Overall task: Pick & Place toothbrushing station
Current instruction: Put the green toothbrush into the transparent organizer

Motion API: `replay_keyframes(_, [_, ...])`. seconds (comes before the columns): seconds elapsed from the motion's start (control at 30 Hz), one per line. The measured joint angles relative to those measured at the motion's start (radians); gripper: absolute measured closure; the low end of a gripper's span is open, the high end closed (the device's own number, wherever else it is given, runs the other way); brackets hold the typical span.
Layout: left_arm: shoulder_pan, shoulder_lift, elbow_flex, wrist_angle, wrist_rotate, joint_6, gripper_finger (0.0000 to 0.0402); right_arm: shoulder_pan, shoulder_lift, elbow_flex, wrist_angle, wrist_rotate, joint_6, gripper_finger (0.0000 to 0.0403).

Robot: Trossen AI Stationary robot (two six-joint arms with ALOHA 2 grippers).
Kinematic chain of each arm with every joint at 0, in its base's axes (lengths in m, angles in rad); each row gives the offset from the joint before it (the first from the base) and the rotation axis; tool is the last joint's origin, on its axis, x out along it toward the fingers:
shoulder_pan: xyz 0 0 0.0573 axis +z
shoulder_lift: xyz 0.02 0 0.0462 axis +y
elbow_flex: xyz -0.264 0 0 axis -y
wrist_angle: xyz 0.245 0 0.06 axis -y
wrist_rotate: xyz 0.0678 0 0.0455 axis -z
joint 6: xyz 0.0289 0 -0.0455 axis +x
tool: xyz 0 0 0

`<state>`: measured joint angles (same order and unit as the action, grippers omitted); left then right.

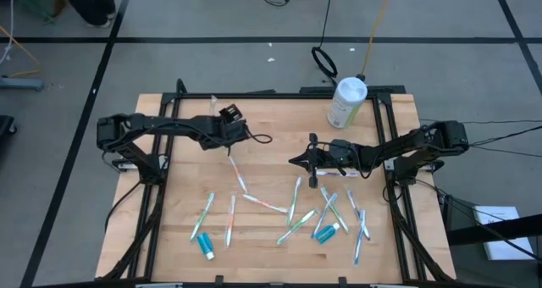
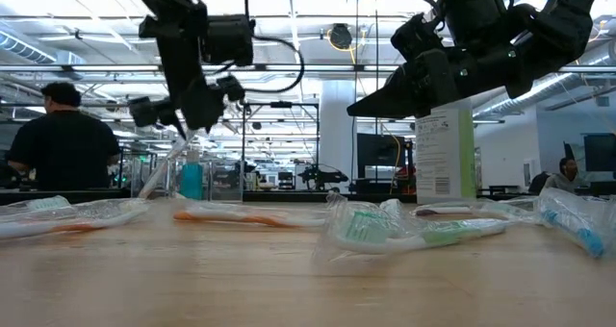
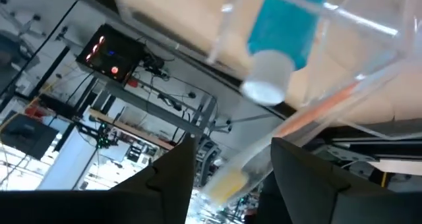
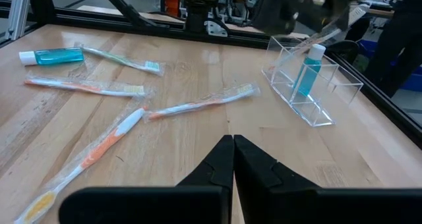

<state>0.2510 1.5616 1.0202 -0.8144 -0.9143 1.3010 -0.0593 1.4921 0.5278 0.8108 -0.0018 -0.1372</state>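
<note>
A clear plastic holder [image 4: 304,95] with compartments stands on the table at the far left. A blue toothpaste tube [image 4: 308,71] stands in it, white cap up. My left gripper [image 1: 229,121] is above the holder, part open around a wrapped orange toothbrush [image 3: 330,102] that slants down toward the holder. My right gripper [image 1: 296,161] is shut and empty, hovering over the middle of the table. Several wrapped toothbrushes [image 1: 292,199] and blue tubes [image 1: 326,231] lie flat on the near half of the table. My left gripper has its two open fingers either side of the wrapped toothbrush near its yellowish end [image 3: 227,181]. The fingers come from above. The toothbrush [image 2: 162,165] is lifted off the table and leans slanting in the holder, its lower end by the blue tube at the holder.
A white canister with a green label [image 1: 347,102] stands at the far right of the table. The table between my right gripper and the holder is almost clear. People [image 2: 58,144] show in the room beyond the table.
</note>
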Motion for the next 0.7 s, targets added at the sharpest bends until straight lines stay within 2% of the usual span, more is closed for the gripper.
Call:
replay_keyframes(0.13, [-0.023, 0.000, 0.131, -0.141, -0.003, -0.094, 0.0215, 0.000, 0.000, 0.000, 0.000, 0.000, -0.001, 0.0399])
replay_keyframes(0.23, [-0.038, 0.000, 0.246, -0.218, -0.005, -0.226, 0.0221, 0.000, 0.000, 0.000, 0.000, 0.000, -0.001, 0.0399])
replay_keyframes(0.37, [-0.045, 0.000, 0.431, -0.350, -0.001, -0.563, 0.0224, 0.000, 0.000, 0.000, 0.000, 0.000, -0.001, 0.0399])
replay_keyframes(0.47, [-0.044, 0.000, 0.567, -0.487, 0.029, -0.893, 0.0225, 0.000, 0.000, 0.000, 0.000, 0.000, -0.002, 0.0399])
replay_keyframes(0.57, [-0.043, -0.018, 0.667, -0.622, 0.120, -1.224, 0.0225, 0.000, 0.000, 0.000, 0.000, 0.000, -0.002, 0.0399])
replay_keyframes(0.7, [-0.035, -0.088, 0.686, -0.701, 0.298, -1.401, 0.0224, 0.000, 0.000, 0.000, 0.000, 0.000, -0.002, 0.0399])
